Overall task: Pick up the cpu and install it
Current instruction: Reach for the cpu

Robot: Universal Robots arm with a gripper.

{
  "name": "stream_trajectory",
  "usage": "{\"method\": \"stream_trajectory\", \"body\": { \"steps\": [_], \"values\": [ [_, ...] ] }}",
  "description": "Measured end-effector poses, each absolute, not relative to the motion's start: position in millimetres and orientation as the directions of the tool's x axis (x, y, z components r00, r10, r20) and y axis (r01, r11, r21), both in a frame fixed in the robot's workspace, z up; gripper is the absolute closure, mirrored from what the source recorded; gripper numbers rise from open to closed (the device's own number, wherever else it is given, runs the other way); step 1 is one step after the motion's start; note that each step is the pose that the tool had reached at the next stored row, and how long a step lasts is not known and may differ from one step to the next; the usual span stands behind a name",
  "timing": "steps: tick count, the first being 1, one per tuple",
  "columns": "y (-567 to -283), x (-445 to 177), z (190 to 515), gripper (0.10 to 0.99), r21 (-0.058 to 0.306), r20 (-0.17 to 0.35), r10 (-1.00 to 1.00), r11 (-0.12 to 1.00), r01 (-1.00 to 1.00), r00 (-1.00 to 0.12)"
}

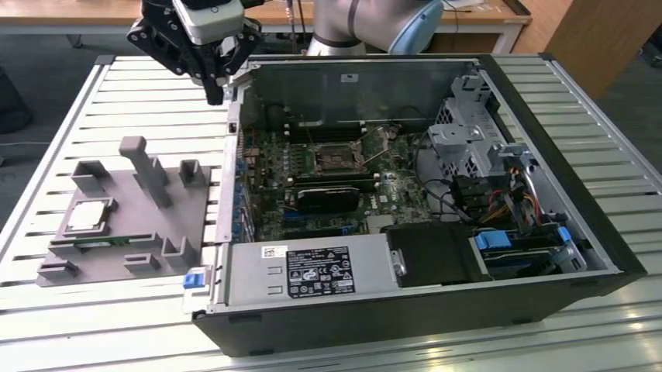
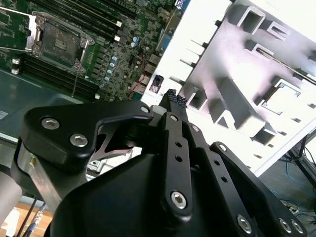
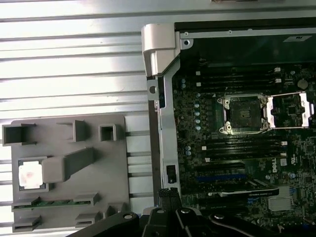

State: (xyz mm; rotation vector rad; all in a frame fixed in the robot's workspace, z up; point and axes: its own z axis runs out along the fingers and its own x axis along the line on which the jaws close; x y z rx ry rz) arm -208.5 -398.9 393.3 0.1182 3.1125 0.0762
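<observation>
In the exterior view the gripper point(image 1: 215, 97) hangs in the upper left of the frame, over the slatted metal table point(image 1: 135, 85) and just outside the far left corner of the computer case point(image 1: 414, 318), which lies on its side with its panel off. Its fingers are drawn together into a single narrow tip with nothing between them, and both wrist views show the same: the ridged fingertips point(image 2: 172, 97) meet and carry nothing. The cpu point(image 1: 88, 215) is well apart from the gripper. It lies flat in a square pocket of the grey plastic holder point(image 1: 155, 232), which sits on the table at the exterior view's left, beside the case. In the first wrist view the cpu point(image 3: 30, 175) shows as a pale, bright square seated in that pocket, with the long green memory stick point(image 3: 52, 202) lying in a slot of the holder just beside it. Inside the case, the processor socket point(image 1: 336, 159) sits near the middle of the green board, above a black finned block point(image 1: 325, 194). In the first wrist view the socket point(image 3: 242, 113) has its metal frame point(image 3: 291, 109) folded back beside it, leaving the dark square bed uncovered. A silver box with a label point(image 1: 300, 271) fills the near side of the case, towards the bottom of the exterior view.
</observation>
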Motion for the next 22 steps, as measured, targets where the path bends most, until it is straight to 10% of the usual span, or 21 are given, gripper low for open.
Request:
{"method": "stream_trajectory", "body": {
  "steps": [22],
  "values": [
    [-399, -231, 393, 0.980, 0.050, -0.024, 0.076, 0.996, 0.075, -0.997]
  ]
}}
